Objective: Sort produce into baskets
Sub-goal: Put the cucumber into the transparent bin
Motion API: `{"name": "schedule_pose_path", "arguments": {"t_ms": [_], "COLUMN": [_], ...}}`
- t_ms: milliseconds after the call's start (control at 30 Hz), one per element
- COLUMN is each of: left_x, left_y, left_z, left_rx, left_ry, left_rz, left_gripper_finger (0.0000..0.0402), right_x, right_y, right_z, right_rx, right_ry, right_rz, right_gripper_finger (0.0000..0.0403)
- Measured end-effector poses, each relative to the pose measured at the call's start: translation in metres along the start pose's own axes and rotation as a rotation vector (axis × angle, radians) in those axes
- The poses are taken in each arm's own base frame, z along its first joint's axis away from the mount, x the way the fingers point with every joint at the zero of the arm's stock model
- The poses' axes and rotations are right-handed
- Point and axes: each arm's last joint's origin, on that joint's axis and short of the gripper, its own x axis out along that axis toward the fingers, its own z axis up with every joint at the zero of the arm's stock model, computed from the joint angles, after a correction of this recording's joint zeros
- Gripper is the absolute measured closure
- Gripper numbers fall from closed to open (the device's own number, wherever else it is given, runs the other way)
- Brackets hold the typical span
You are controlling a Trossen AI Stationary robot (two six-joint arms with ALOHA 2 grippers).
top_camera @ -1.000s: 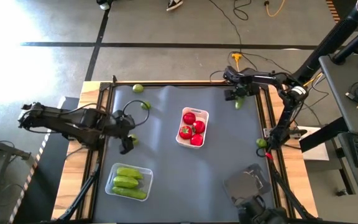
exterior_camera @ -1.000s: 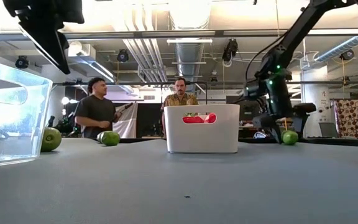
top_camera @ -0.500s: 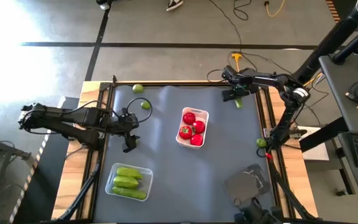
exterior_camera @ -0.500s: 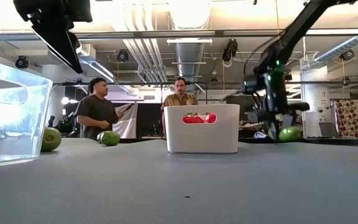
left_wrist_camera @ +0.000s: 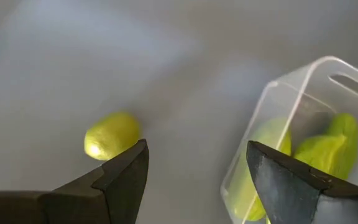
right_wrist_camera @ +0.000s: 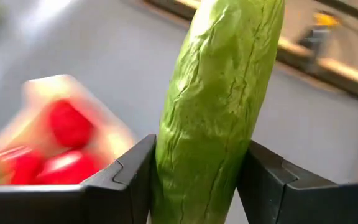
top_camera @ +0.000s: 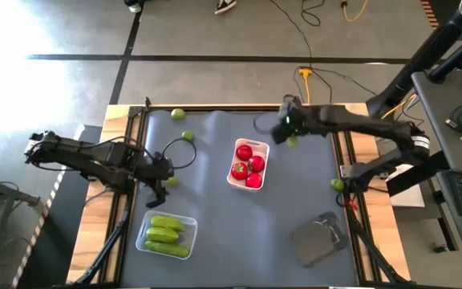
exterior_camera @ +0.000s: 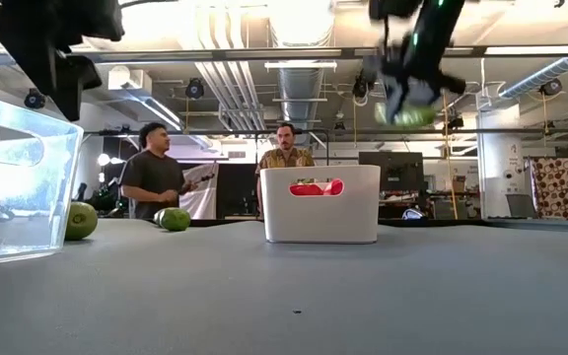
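Between the right hand's (right_wrist_camera: 194, 180) fingers stands a cucumber (right_wrist_camera: 219, 106).

Right gripper (top_camera: 289, 128) above mat beside white tray (top_camera: 261, 148) of tomatoes (top_camera: 249, 167), clamped on green item (top_camera: 293, 141) (small here). Left gripper (top_camera: 157, 172) beside lime (top_camera: 172, 182), fingers unclear. Cucumbers (top_camera: 165, 235) in clear tray (top_camera: 144, 228).

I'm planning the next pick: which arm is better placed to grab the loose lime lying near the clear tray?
Left. The left gripper is open and empty beside that lime, next to the clear tray. The right gripper is shut on a cucumber, far across the table.
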Motion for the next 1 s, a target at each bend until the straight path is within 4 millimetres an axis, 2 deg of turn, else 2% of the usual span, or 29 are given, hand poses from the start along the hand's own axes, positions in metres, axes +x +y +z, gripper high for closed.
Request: {"name": "schedule_pose_path", "arguments": {"t_ms": [133, 233, 367, 467, 567, 700, 1000], "left_x": [0.002, 0.006, 0.019, 0.028, 0.034, 0.035, 0.025], "left_y": [-0.007, -0.011, -0.017, -0.022, -0.029, -0.040, -0.055], "left_z": [-0.004, -0.008, -0.008, -0.009, -0.015, -0.020, -0.005], "left_rx": [0.070, 0.102, 0.103, 0.009, -0.013, -0.043, -0.099], "left_ry": [0.012, 0.017, -0.041, -0.063, 0.003, 0.002, -0.183], "left_rz": [-0.015, -0.027, -0.069, -0.121, -0.231, -0.255, -0.187], "left_gripper_finger": [0.0148, 0.0148, 0.0148, 0.0148, 0.0148, 0.0150, 0.0150], "right_x": [-0.043, -0.065, -0.075, -0.077, -0.072, -0.055, 0.012], "right_y": [0.048, 0.083, 0.124, 0.155, 0.181, 0.209, 0.248], "right_z": [-0.040, -0.079, -0.135, -0.173, -0.200, -0.218, -0.239], "right_rx": [-0.020, -0.018, -0.056, -0.140, -0.203, -0.337, -0.638], "right_ry": [-0.025, -0.009, 0.055, 0.082, 0.106, 0.120, 0.118], "right_rz": [0.179, 0.264, 0.319, 0.366, 0.384, 0.373, 0.340], "right_gripper_finger": [0.0228, 0.0228, 0.0227, 0.0221, 0.0218, 0.0219, 0.0216]}}
